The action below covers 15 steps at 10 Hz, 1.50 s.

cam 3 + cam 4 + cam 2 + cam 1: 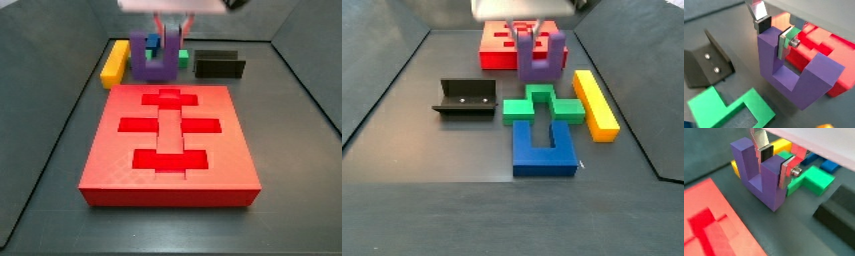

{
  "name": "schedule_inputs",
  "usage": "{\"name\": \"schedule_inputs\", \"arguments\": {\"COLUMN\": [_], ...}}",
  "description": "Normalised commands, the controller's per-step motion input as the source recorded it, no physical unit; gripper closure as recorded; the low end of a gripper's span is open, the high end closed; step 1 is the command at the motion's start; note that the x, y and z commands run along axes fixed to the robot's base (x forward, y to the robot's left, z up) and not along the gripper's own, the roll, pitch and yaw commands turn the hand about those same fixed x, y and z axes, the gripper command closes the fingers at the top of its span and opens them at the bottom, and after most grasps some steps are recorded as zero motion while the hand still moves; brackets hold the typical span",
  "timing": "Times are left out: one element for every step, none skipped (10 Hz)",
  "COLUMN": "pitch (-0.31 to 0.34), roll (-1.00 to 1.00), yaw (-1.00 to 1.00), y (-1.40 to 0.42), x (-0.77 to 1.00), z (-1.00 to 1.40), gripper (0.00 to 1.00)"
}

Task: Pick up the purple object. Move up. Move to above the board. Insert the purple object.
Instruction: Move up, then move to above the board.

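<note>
The purple object (764,180) is a U-shaped block held arms up above the dark floor. It shows in both wrist views (797,75) and both side views (151,62) (540,58). My gripper (775,165) comes down from above, and its jaws are closed on one upright arm with no gap showing (774,34). In a side view the gripper (539,38) is just in front of the board (493,50). The board is a big red slab (107,150) with darker cross-shaped slots, and nothing is in them. It lies close beside the purple object (711,203).
A yellow bar (596,103) lies at one side and also shows in the other side view (116,62). A green block (543,108) and a blue block (545,150) lie near the purple object. The dark fixture (465,98) stands on the floor (707,65). Dark walls ring the floor.
</note>
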Motion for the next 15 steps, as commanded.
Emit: {"name": "schedule_inputs", "arguments": {"pitch": [0.016, 0.012, 0.000, 0.034, 0.023, 0.020, 0.072, 0.082, 0.061, 0.122, 0.122, 0.104, 0.100, 0.112, 0.132], "roll": [-0.01, -0.02, 0.00, 0.00, -0.01, -0.03, -0.03, -0.03, -0.03, 0.13, 0.16, 0.16, 0.09, 0.05, 0.05], "yaw": [-0.04, -0.03, 0.00, 0.01, 0.01, 0.00, 0.00, 0.00, 0.00, -0.46, -0.42, -0.25, -0.12, -0.05, -0.01], "y": [-0.02, -0.01, 0.00, 0.00, 0.00, 0.00, 0.00, 0.00, 0.00, -1.40, -1.40, -1.40, -1.40, -1.40, -0.59], "x": [-0.01, 0.02, 0.00, -0.04, -0.05, 0.02, 0.05, 0.03, 0.04, -0.07, -0.08, -0.06, -0.03, 0.01, 0.05], "z": [0.47, 0.19, 1.40, 1.40, 1.40, 1.40, 0.88, 0.42, 0.26, 0.36, 0.34, 0.35, 0.35, 0.36, 0.15], "gripper": [1.00, 1.00, 1.00, 1.00, 1.00, 1.00, 1.00, 1.00, 1.00, 1.00, 1.00, 1.00, 1.00, 1.00, 1.00]}}
